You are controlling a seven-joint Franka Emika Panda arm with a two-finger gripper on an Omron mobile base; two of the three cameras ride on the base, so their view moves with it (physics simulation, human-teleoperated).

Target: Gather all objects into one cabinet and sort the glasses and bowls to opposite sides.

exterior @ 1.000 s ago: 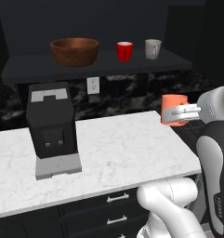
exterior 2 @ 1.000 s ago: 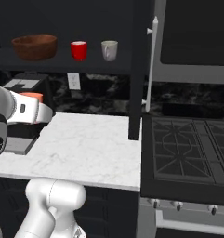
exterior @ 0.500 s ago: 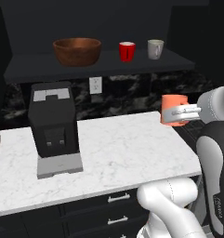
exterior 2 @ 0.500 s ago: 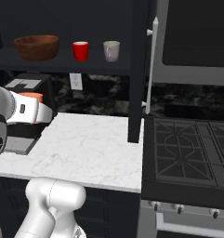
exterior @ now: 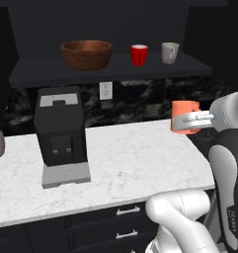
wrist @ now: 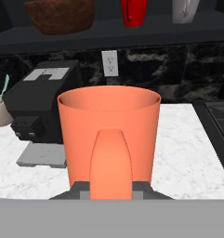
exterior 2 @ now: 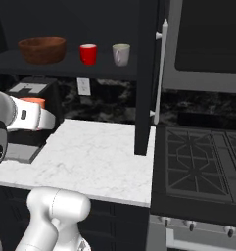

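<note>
Orange and smooth, the cup sits clamped in my pincer, upright, in front of the counter and below the shelf where the bowl, red cup and mug stand. It looks light, rigid, perhaps slick; a hold across its walls seems safest.

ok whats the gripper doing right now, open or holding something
gripper: closed on the orange cup, held upright in front of the counter
</note>
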